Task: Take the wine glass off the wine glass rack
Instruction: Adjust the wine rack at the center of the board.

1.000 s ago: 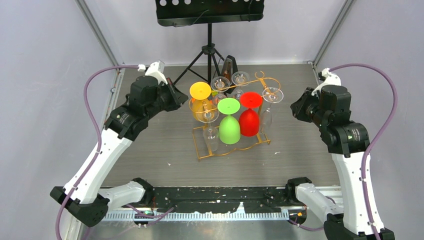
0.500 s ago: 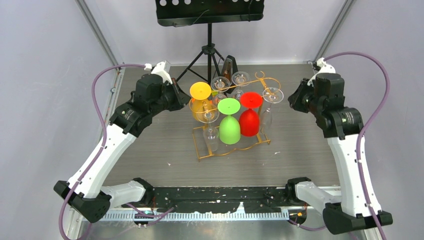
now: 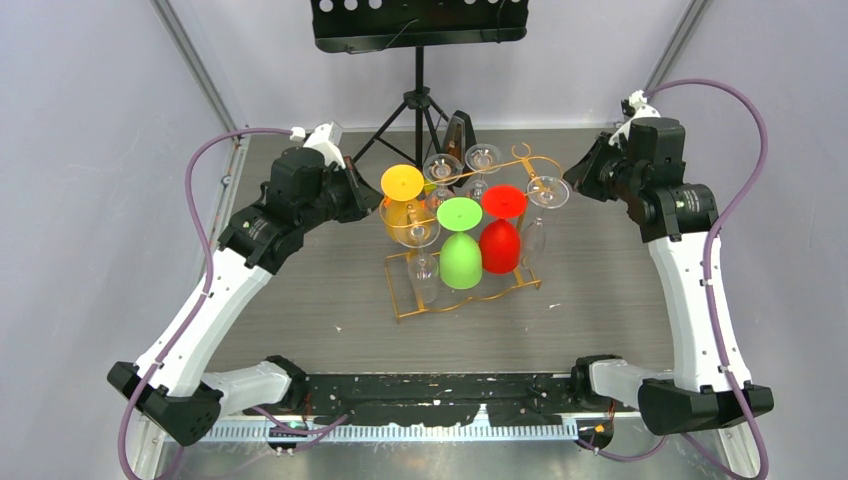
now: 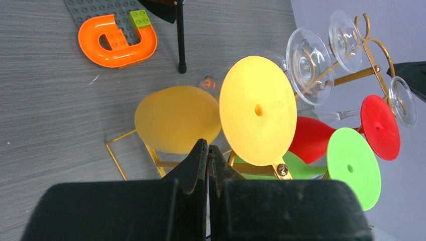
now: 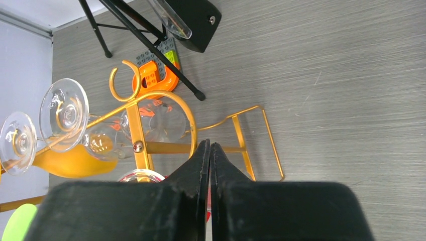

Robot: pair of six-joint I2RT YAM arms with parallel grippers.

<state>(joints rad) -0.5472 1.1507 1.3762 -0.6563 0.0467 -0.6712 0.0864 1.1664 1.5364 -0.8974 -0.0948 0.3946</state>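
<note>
Both closed tight and empty, the left gripper [image 4: 207, 150] and right gripper [image 5: 210, 148] flank the wine glass rack [image 5: 134, 125] on the counter [image 3: 600, 300].

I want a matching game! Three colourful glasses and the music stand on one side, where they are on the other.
Things: 1 yellow glass; 2 green glass; 3 red glass; 4 music stand.
Places: A between two coloured glasses; B behind the wine glass rack; C coloured glass nearest the right arm; D coloured glass nearest the left arm.
Pairs: 1-D, 2-A, 3-C, 4-B.
</note>
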